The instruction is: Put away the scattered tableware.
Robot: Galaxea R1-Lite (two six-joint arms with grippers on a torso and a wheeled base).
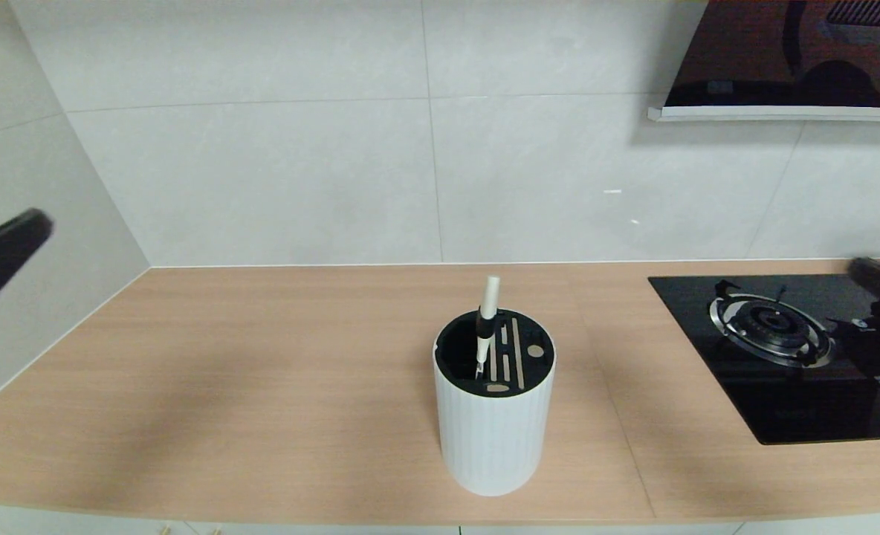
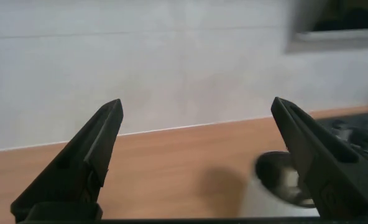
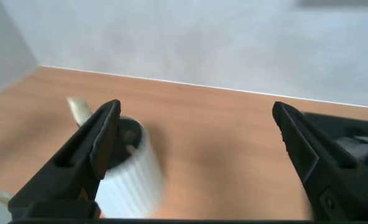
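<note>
1. The one piece of tableware in sight, a slim utensil (image 1: pixel 487 308) with a cream handle and a black collar, stands in the white ribbed holder (image 1: pixel 494 423). It leans slightly in the open compartment beside the knife slots, its thin metal end down.
2. It looks light and stiff, and the narrow, smooth handle may slip. The best hold is probably the cream part that rises above the holder's rim.
3. The holder is tall and probably light, so a sideways knock could tip it. Its ribbed wall should give good grip.
4. The left claw (image 2: pixel 196 106) hangs up and to the left of the holder, fingers spread wide with nothing between them. The right claw (image 3: pixel 195 106) is above and to the holder's right, likewise spread and bare.
5. The holder stands on a smooth wood-grain counter (image 1: pixel 261 357). A black gas hob (image 1: pixel 782 371) is set into it to the holder's right, and a pale tiled wall (image 1: pixel 276 171) rises behind.
</note>
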